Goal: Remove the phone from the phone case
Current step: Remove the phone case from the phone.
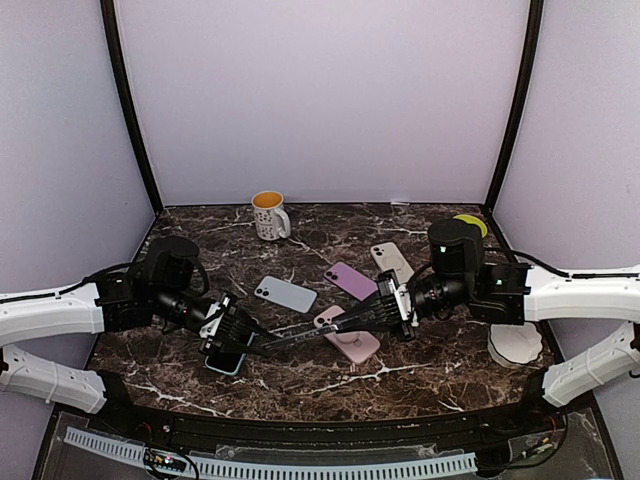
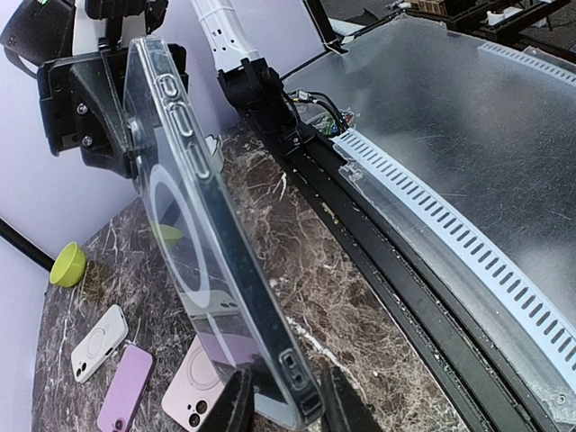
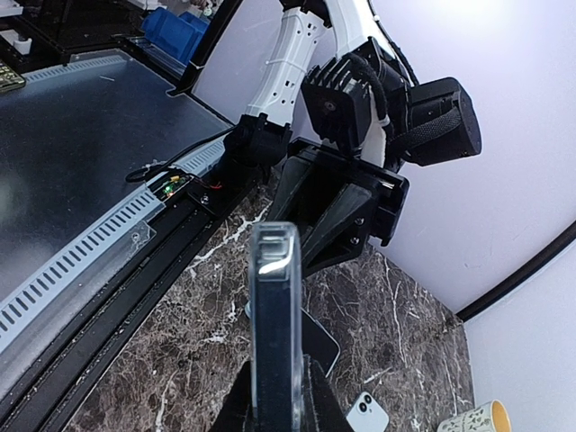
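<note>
The left gripper (image 2: 286, 410) is part open around one short end of a clear phone case (image 2: 193, 261). Its two fingers (image 2: 236, 407) stand apart on either side of the case. The right gripper (image 3: 274, 407) clamps the other short end, so the case hangs in the air between the two tools, stretched from one to the other above the marble table (image 1: 300, 382). From the right wrist the case shows edge-on, rising straight up from between the fingers toward the left gripper's black body. From the left wrist its broad face shows a printed ring, and the marble can be seen through it.

A dark-screened phone (image 1: 226, 362) lies flat on the table directly under the left gripper, apart from the case. A pink phone (image 1: 355, 346) lies below the span of the case, nearer the right gripper. Beyond the case, on the far side from the arm bases, rest a grey-blue phone (image 1: 285, 293), a purple phone (image 1: 350, 280) and a white phone (image 1: 392, 262). A mug (image 1: 268, 214) stands farther back still.
</note>
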Robot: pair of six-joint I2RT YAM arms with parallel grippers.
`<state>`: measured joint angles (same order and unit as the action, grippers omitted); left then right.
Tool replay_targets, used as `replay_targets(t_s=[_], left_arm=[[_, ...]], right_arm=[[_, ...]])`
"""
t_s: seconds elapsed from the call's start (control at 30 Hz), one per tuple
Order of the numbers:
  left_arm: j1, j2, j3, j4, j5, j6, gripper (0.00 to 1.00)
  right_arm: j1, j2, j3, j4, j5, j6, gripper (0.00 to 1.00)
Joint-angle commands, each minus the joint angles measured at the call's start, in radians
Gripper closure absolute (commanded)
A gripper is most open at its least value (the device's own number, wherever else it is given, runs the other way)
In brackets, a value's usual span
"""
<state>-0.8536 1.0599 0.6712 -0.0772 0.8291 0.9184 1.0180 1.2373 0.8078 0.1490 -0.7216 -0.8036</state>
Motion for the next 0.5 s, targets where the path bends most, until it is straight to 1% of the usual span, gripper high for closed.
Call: replay_targets(t_s=[0.0,0.23,0.47], left_arm=[[-0.026,0.000,-0.009,-0.014,0.016,0.020,0.73],[-0.075,0.009,-0.007,-0.031,-0.003,0.029,0.74],[-0.130,0.033,-0.003,-0.052,-0.023,0.039,0.75]], right_arm=[[0.016,-0.022,0.060,0.058,-0.010,-0.026,1.00],[0.029,-0.031,0.069,-0.008,-0.033,-0.068,1.00],[0.054,-0.042,0.071,-0.069,-0.019,-0.111,1.00]])
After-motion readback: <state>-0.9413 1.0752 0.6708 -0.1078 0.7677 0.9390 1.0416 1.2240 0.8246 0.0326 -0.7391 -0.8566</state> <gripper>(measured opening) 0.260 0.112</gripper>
